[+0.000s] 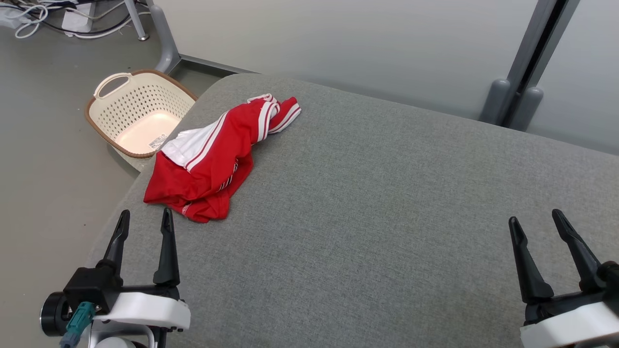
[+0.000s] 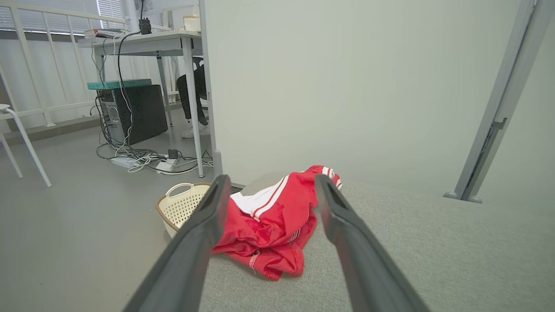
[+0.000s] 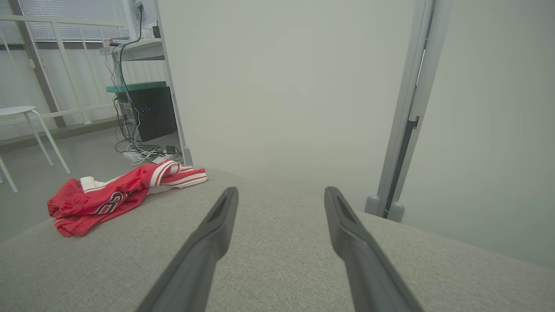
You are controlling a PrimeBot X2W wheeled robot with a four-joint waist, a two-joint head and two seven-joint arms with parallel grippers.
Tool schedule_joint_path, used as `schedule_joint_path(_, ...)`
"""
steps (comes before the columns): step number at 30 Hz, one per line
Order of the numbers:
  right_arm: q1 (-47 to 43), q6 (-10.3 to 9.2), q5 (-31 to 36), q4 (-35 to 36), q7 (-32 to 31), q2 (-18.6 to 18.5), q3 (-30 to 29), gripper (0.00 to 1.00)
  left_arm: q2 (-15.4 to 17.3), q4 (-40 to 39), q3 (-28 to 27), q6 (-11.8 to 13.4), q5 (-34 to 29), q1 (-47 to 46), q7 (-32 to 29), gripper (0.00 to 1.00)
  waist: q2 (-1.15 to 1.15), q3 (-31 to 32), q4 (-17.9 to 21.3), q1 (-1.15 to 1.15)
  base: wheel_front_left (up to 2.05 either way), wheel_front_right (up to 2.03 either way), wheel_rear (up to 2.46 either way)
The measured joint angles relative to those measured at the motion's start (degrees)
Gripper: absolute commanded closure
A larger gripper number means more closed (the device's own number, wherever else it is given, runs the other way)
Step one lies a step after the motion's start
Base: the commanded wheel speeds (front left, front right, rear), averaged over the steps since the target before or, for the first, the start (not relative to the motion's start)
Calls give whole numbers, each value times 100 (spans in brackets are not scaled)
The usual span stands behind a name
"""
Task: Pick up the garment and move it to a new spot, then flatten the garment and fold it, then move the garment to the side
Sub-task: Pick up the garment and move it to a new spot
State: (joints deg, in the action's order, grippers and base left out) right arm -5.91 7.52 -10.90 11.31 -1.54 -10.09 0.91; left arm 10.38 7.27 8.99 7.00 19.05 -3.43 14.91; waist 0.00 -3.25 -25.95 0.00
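Note:
The garment point(image 1: 215, 157) is a red jersey with white stripes, crumpled in a heap near the far left corner of the grey padded table point(image 1: 387, 203). My left gripper point(image 1: 145, 220) stands open just short of the heap's near edge, nothing between its fingers. In the left wrist view the garment point(image 2: 271, 225) lies ahead between the open fingers of that gripper point(image 2: 271, 184). My right gripper point(image 1: 534, 220) is open at the lower right, far from the cloth. In the right wrist view the garment point(image 3: 117, 195) lies far off to the left of the open right gripper point(image 3: 282, 193).
A cream perforated laundry basket point(image 1: 138, 113) sits on the floor beyond the table's left edge. A pale partition wall point(image 1: 338, 43) with a grey post point(image 1: 532, 63) runs behind the table. Cables and a desk with a computer tower point(image 2: 134, 112) stand farther left.

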Motion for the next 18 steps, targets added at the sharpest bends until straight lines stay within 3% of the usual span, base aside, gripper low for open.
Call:
schedule_joint_path(7,24,0,-15,71,-37,-33,4,0,-103,119,-53,-92,109,-121,7,0,0,-93,7,0,0,0,0)
schedule_joint_path(11,172,0,-5,230,-144,-110,-27,0,-225,396,-4,-162,131,-636,8,0,0,-330,58,0,0,0,0)
schedule_joint_path(18,675,0,37,626,-359,-382,-121,0,-443,1793,-51,-498,439,-2075,8,0,0,-1154,238,0,0,0,0)
